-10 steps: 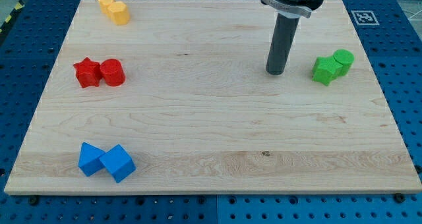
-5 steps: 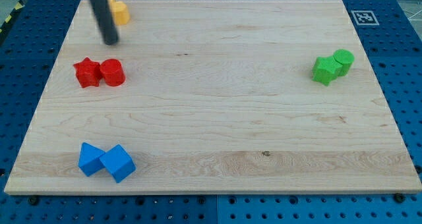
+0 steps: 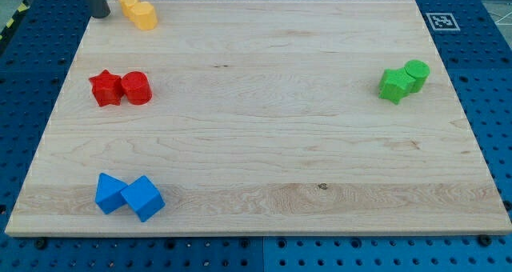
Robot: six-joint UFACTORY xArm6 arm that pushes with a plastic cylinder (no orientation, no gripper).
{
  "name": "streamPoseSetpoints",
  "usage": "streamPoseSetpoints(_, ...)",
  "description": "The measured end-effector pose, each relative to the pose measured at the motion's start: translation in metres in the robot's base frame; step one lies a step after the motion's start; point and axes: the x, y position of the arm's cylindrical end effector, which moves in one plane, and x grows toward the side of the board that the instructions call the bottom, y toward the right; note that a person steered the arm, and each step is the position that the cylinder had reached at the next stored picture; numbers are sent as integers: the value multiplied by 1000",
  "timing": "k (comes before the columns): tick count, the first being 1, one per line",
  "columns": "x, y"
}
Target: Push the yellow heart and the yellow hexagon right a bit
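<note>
Two yellow blocks touch each other at the top left of the wooden board point(image 3: 264, 128): the yellow heart point(image 3: 127, 3) at the upper left and the yellow hexagon point(image 3: 144, 16) at its lower right. My tip point(image 3: 100, 15) is a dark rod that comes in from the top edge. It stands on the board just left of the yellow heart, a small gap away, touching neither block.
A red star point(image 3: 106, 89) and a red cylinder point(image 3: 137, 88) sit together at mid left. Two blue blocks point(image 3: 128, 196) lie at the bottom left. A green star point(image 3: 394, 85) and a green cylinder point(image 3: 416, 73) sit at the right.
My tip crossed from the right half of the board to the top left, then moved up and left to the far side of the yellow pair. No block has moved.
</note>
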Motion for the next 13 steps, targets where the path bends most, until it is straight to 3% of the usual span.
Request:
streamPoseSetpoints(6, 26, -5)
streamPoseSetpoints(8, -21, -6)
streamPoseSetpoints(10, -22, 11)
streamPoseSetpoints(11, -8, 41)
streamPoseSetpoints(13, 87, 125)
